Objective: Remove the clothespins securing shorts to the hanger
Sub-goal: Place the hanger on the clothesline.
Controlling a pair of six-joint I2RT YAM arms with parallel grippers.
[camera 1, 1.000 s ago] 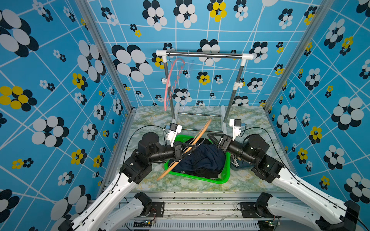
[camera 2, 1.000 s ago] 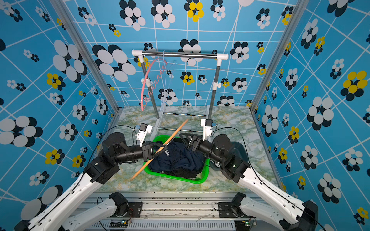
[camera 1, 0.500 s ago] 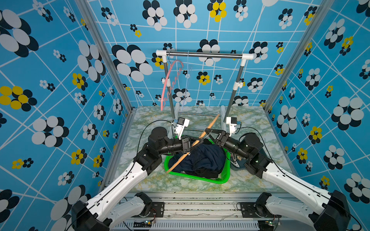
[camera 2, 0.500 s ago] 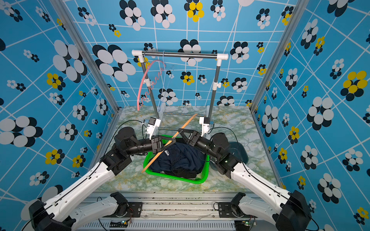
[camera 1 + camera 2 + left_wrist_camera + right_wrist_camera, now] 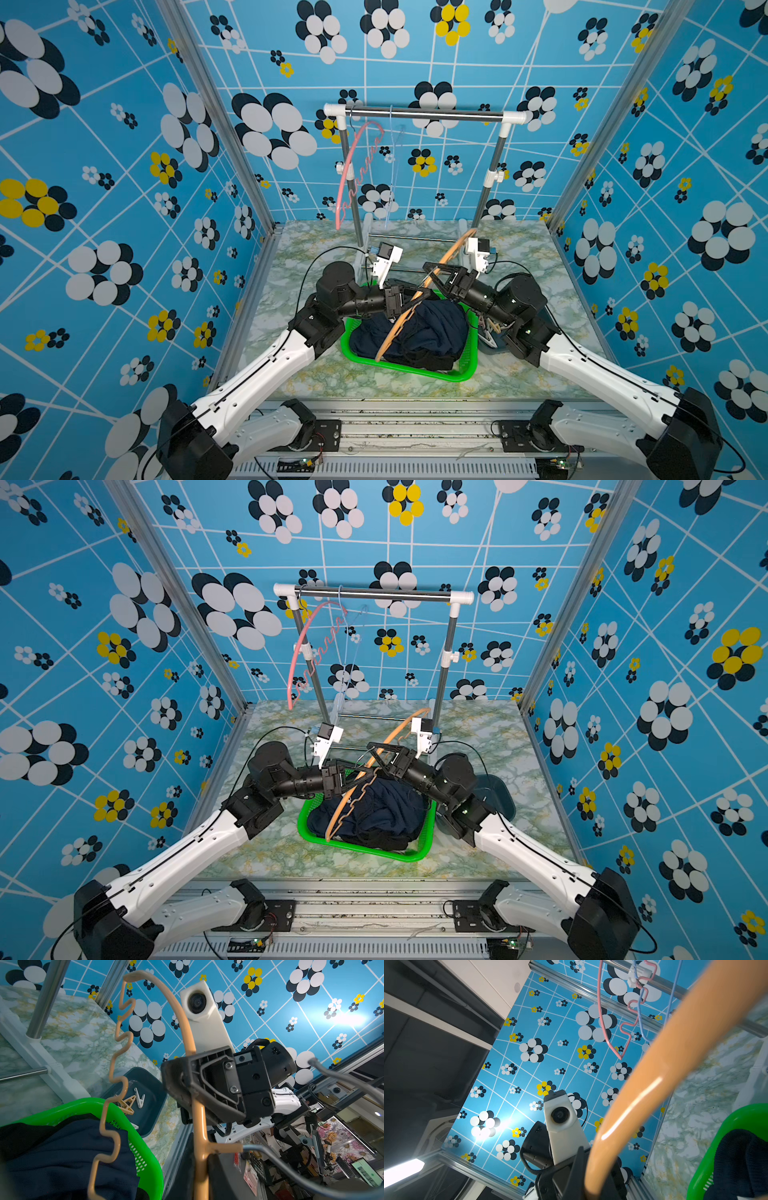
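Tan and white clothespins [image 5: 133, 1101] lie loose in a dark blue-grey tray [image 5: 154, 1088]. At least two tan ones are tangled together and a white one is just beside them. In a top view the same tray [image 5: 500, 796] sits on the marbled table [image 5: 291, 374], mostly hidden under the right arm.

Touching the tray's side is a bright green basket [image 5: 415, 370] with slotted walls. It holds the navy shorts [image 5: 432, 328], a soft, heaped, creased bundle that fills most of it. A blacker cloth [image 5: 419, 359] shows beneath the navy at the basket's front edge.

Slanting over the basket is a tan hanger [image 5: 415, 299] with a smooth arched top and a wavy lower bar. Its lower end dips in front of the navy cloth; whether it touches cannot be told.

The right gripper [image 5: 178, 1082] is clenched on the arched bar, as the left wrist view shows clearly. The left gripper [image 5: 415, 295] has the same bar running between its jaws, lower down near the hook. Whether those jaws press the bar or stand just slack of it cannot be told.

Behind them a metal rack [image 5: 415, 113] with white corner joints stands at the back of the table. It carries a pink hanger [image 5: 353, 166] and a pale blue hanger [image 5: 638, 1012].
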